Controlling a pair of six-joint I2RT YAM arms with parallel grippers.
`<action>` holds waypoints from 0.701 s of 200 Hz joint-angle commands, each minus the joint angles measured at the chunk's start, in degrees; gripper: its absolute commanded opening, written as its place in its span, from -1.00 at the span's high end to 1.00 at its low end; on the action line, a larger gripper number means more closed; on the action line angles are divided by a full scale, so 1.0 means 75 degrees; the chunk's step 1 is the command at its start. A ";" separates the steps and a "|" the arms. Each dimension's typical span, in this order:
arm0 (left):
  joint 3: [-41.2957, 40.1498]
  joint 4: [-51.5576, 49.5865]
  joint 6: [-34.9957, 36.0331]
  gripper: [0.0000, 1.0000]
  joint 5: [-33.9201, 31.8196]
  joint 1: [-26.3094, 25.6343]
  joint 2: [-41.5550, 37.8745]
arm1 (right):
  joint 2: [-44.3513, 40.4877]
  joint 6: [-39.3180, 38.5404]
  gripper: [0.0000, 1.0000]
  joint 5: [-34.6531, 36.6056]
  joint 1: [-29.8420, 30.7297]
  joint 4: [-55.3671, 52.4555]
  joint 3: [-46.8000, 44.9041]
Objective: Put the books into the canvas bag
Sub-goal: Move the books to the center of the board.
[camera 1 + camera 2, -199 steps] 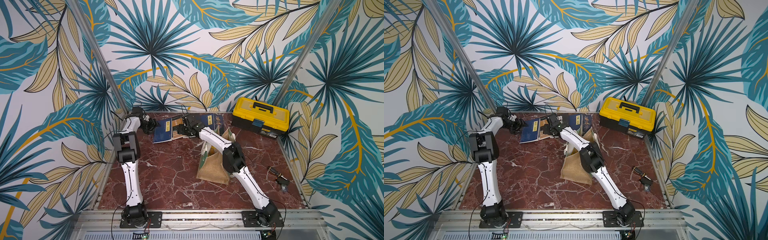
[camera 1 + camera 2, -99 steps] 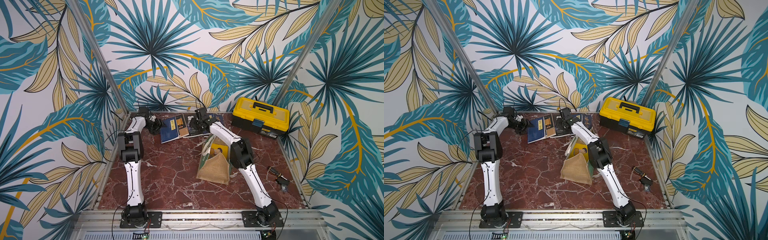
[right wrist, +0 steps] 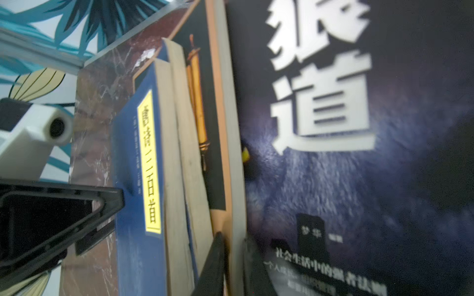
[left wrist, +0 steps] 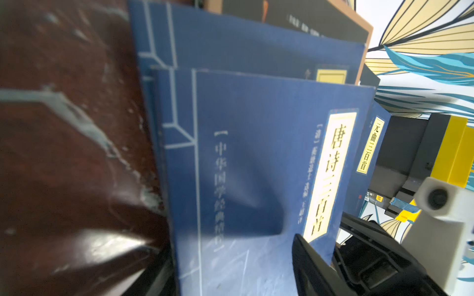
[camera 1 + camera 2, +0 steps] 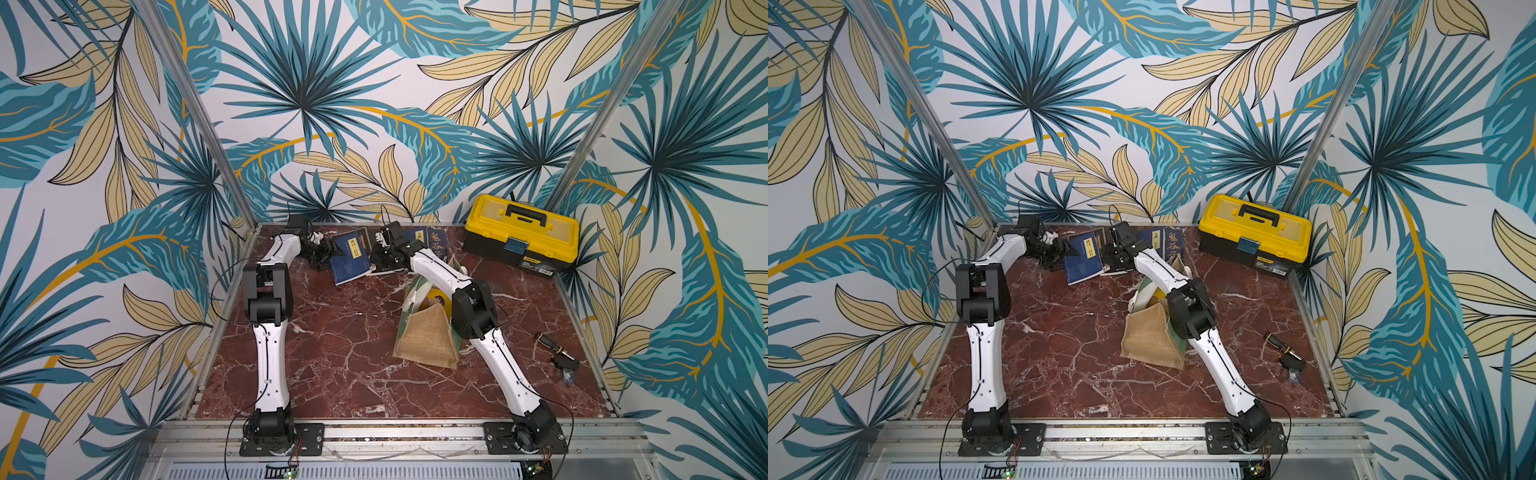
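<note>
Several books lie in a row along the back of the table in both top views. A navy book with a yellow title strip [image 5: 348, 258] [image 4: 256, 164] faces my left gripper [image 5: 323, 252] [image 4: 230, 256], which is open with that book's lower edge between its fingers. My right gripper [image 5: 384, 254] [image 3: 233, 241] is shut on the page edge of an orange-bordered book, beside the dark one with a big white title [image 3: 359, 179]. The canvas bag [image 5: 424, 340] [image 5: 1150, 336] stands mid-table under my right arm, with a yellow book [image 5: 441, 300] showing in its mouth.
A yellow-and-black toolbox [image 5: 521, 235] sits at the back right corner. A small dark hand tool [image 5: 557, 353] lies near the right edge. Metal posts and patterned walls close in the marble table [image 5: 332, 365] on three sides.
My right gripper's jaws have closed on the orange-bordered book's edge in the row. My left gripper has moved right, up to the navy book, still open.
</note>
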 commanded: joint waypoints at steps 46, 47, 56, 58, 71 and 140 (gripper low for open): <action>-0.2063 -0.0138 0.0112 -0.33 -0.0086 -0.0165 -0.1631 | -0.1583 -0.0379 1.00 -0.0601 0.0543 -0.0230 -0.2021; -0.2112 -0.0126 0.0111 -0.33 -0.0092 -0.0164 -0.1668 | -0.1633 -0.0373 1.00 -0.0603 0.0553 -0.0199 -0.2094; -0.2584 -0.0001 0.0099 -0.29 -0.0099 -0.0166 -0.2024 | -0.2042 -0.0332 1.00 -0.0574 0.0623 0.0068 -0.2767; -0.2691 0.0031 0.0098 -0.27 -0.0099 -0.0164 -0.2107 | -0.2148 -0.0331 1.00 -0.0571 0.0639 0.0132 -0.2921; -0.3452 0.0267 0.0075 -0.16 -0.0113 -0.0170 -0.2667 | -0.2706 -0.0297 1.00 -0.0573 0.0752 0.0389 -0.3802; -0.7597 0.2166 -0.0498 0.13 -0.0087 -0.0175 -0.5523 | -0.4644 -0.0313 1.00 -0.0564 0.1244 0.0676 -0.6570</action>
